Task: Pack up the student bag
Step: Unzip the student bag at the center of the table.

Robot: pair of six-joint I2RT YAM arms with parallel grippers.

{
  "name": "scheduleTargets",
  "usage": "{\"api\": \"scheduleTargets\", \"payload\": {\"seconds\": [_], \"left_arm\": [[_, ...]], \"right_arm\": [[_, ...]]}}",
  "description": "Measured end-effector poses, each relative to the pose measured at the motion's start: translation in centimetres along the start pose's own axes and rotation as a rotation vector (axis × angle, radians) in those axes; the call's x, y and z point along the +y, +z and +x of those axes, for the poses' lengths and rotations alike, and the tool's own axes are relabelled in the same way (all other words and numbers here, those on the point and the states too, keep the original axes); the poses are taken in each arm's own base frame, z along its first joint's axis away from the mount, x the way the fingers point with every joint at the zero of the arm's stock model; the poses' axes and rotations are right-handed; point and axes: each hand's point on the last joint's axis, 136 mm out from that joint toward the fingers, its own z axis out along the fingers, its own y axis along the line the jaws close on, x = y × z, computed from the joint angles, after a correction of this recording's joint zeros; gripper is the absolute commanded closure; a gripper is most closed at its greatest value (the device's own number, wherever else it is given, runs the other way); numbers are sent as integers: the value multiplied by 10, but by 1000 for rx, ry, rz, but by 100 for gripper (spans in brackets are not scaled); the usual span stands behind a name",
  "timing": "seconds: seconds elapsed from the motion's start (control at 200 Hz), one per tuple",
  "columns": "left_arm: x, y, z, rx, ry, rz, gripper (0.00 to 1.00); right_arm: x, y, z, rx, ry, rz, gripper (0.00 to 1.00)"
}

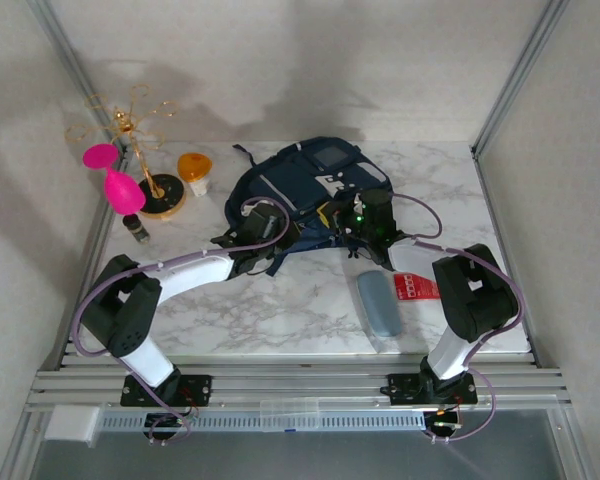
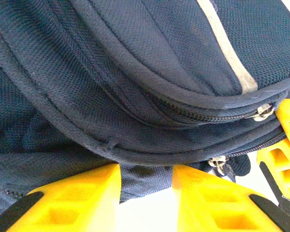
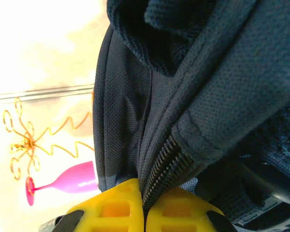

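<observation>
- The student bag [image 1: 300, 180] lies flat at the far middle of the bench [image 1: 280, 310], with both arms reaching into its near edge.
- The right gripper [image 3: 144, 187] is closed; a zip edge of the bag runs down into the seam between its yellow fingers, so it appears to be pinching that edge.
- The left gripper [image 2: 146, 175] stands partly apart at the bag's near-left edge; a flap of navy cloth fills the gap, but I cannot tell whether it is nipped or lying loose.
- Risk: the right's bite looks narrow, on zip tape alone; a pull could let the cloth slide out and the mouth fall shut.
- Risk: if the left closes on that loose flap and not on the opening's lip, the pocket may not spread; a zip pull [image 2: 263, 112] sits close by and could snag.
- Risk: the bag is soft and unweighted; an uneven tug could drag it towards the far-left corner, where a gold wire stand [image 1: 140, 150] has a pink glass [image 1: 123, 190] beside it; both look easy to topple.
- Risk: the wrists work close together; a crossing move could make them clash.
- A grey case [image 1: 378, 303] and a red packet [image 1: 416, 288] wait near the front-right edge, beside the right arm's elbow; a swing could knock them.
- The bench is white marble-patterned and smooth, so it probably gives little grip; pale walls and aluminium posts enclose it, with a rail along the near edge.
</observation>
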Motion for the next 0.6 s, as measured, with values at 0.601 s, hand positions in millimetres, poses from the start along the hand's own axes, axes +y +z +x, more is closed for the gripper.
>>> {"api": "scheduleTargets", "payload": {"seconds": [0.601], "left_arm": [[-56,-36,11,26,-94,41,64]], "right_arm": [[13,-2,1,-69,-14,-12,100]]}}
